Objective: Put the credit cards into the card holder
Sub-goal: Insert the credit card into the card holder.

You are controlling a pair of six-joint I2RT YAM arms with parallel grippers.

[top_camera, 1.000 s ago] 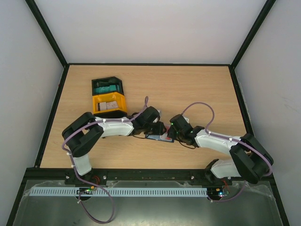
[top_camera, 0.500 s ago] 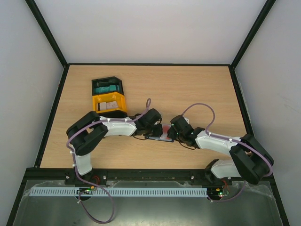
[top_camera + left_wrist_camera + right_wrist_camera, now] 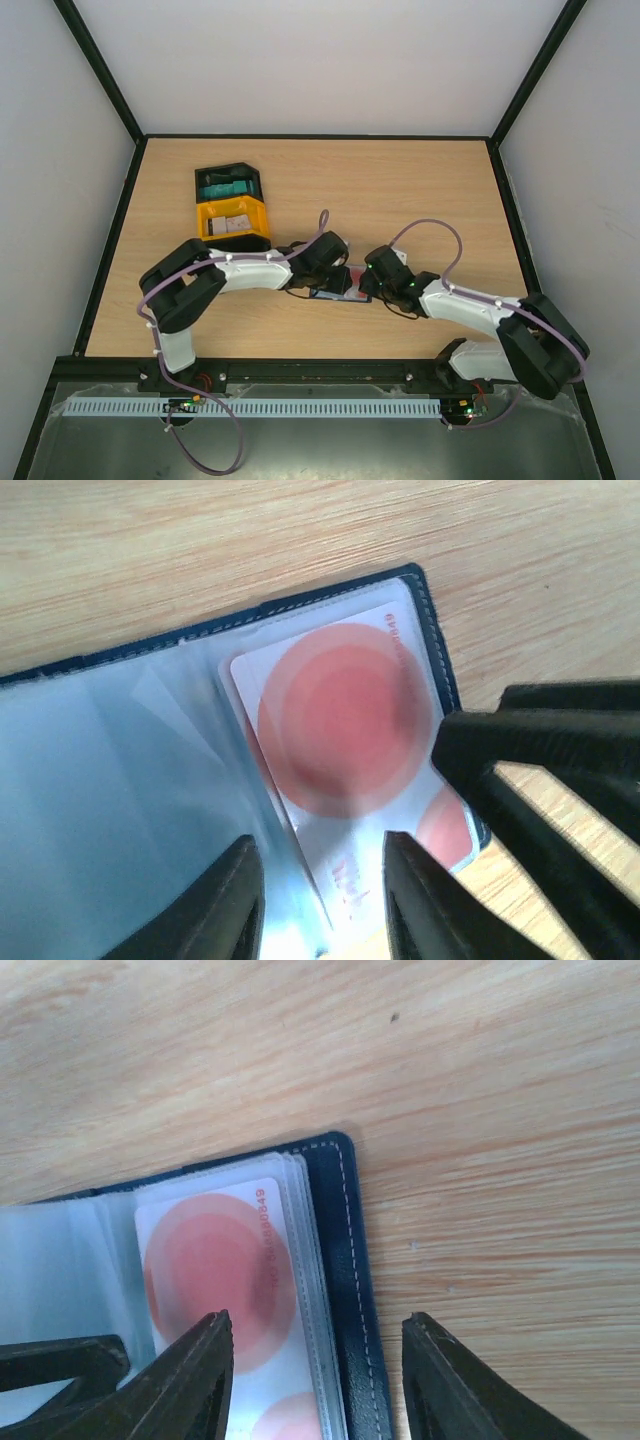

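The blue card holder [image 3: 348, 1260] lies open on the worktop [image 3: 480, 1110], under both tools. A red-and-white card [image 3: 335, 720] looks partly tucked in a clear pocket [image 3: 100, 780], just ahead of the left tool [image 3: 322, 848]. That tool is narrow around the pocket edge; I cannot tell if it pinches. The right tool [image 3: 318, 1322] stands wide over the holder's edge. A hard push could bend the card or slide the holder away.

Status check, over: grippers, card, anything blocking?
Open: left gripper, right gripper, both over the open holder. Red-and-white card on its end page, seemingly sleeved. Right gripper's fingers crowd the card's corner.
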